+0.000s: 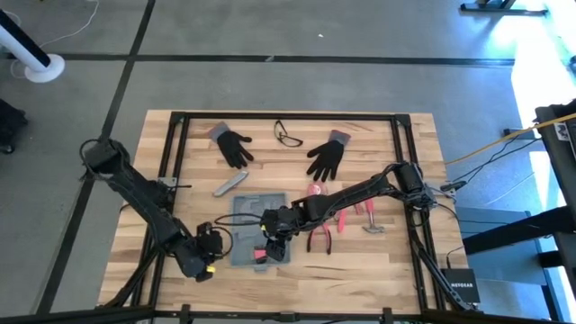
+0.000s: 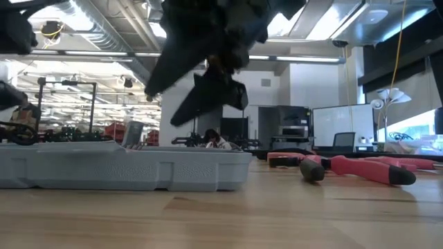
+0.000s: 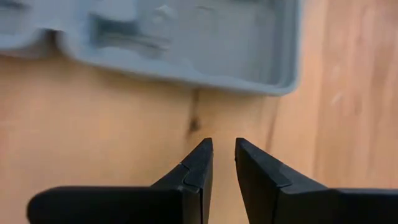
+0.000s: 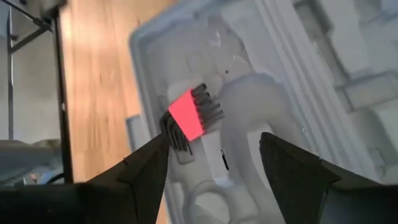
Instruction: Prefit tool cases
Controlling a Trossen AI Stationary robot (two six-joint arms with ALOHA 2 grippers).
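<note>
Right gripper open over tool case; "NETGEAR" legible on black box.

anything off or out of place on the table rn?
Nothing damaged or spilled. The tool case lies flat and open, with a red-sleeved hex key set in a recess. The pink pliers and hammer lie loose beside it, not yet fitted. Right tool hovers open above the case.

text: "NETGEAR" | on: small black box | table's right edge
</note>
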